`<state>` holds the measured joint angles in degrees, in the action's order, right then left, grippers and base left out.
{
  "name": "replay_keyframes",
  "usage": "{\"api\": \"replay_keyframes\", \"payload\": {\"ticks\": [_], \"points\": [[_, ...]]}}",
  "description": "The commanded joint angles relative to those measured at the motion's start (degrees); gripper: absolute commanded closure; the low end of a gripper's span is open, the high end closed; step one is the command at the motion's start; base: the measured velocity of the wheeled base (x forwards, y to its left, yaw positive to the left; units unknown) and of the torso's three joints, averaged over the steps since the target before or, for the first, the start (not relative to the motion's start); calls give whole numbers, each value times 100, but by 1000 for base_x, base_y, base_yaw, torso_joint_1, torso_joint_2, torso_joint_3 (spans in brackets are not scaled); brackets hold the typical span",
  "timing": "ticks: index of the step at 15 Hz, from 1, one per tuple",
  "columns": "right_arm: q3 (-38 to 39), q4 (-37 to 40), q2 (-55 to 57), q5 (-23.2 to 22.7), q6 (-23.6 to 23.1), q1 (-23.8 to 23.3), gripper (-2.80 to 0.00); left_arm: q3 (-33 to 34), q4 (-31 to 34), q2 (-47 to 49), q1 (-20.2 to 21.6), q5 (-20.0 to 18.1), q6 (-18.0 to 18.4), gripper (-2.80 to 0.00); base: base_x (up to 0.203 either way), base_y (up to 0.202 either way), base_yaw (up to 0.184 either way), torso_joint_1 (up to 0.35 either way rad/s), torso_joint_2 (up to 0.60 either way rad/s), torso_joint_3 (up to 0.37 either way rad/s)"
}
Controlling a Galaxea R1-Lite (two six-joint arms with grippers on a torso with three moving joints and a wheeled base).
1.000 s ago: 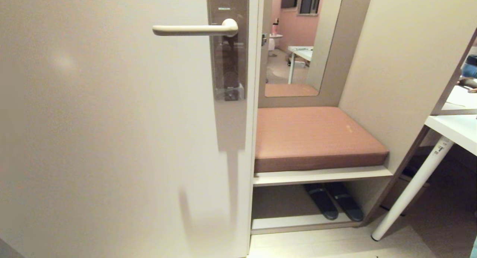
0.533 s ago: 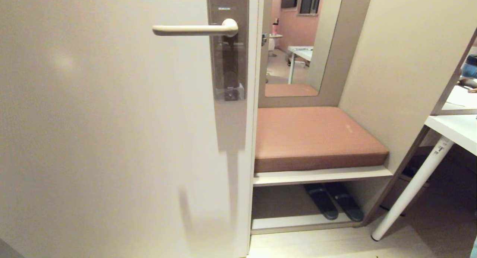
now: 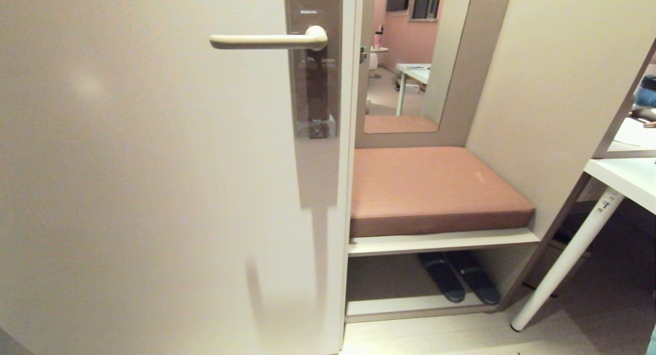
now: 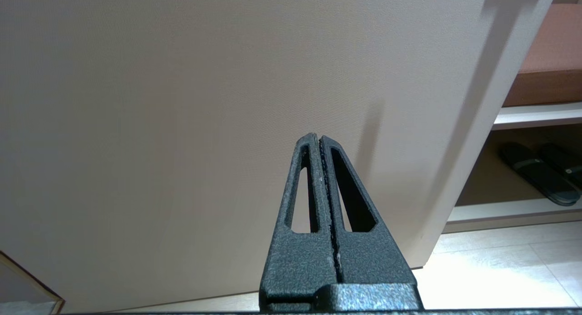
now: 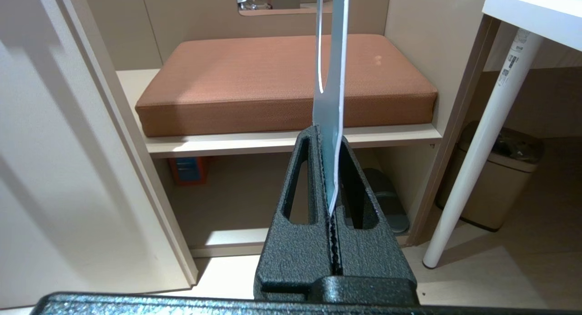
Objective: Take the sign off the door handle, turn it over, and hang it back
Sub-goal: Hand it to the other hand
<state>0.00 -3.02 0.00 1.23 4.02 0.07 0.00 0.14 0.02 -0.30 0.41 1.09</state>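
Observation:
The cream door handle (image 3: pixel 266 40) juts leftward from its brown backplate (image 3: pixel 314 63), with nothing hanging on it. The sign (image 5: pixel 331 69) shows only in the right wrist view, edge-on, blue-grey with a white rim, rising from between the black fingers. My right gripper (image 5: pixel 328 135) is shut on its lower end, low down in front of the bench. My left gripper (image 4: pixel 318 137) is shut and holds nothing, facing the lower part of the door (image 4: pixel 182 101). Neither gripper appears in the head view.
Right of the door (image 3: pixel 154 191) is a bench with a brown cushion (image 3: pixel 435 188); dark slippers (image 3: pixel 458 280) lie on the shelf beneath, below a mirror (image 3: pixel 410 58). A white table (image 3: pixel 622 178) with a slanted leg (image 3: pixel 566 260) stands far right, a beige bin (image 5: pixel 493 176) beside it.

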Motion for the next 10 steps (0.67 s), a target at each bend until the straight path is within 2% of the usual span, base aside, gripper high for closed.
{"api": "replay_keyframes", "payload": {"ticks": [1, 10], "points": [[0, -5, 9, 0, 2, 1, 0, 0, -5, 6, 4, 3, 6, 0, 0, 0, 0, 0, 0, 0], [0, -5, 9, 0, 2, 1, 0, 0, 3, 6, 1, 15, -27, 0, 0, 0, 0, 0, 0, 0]]}}
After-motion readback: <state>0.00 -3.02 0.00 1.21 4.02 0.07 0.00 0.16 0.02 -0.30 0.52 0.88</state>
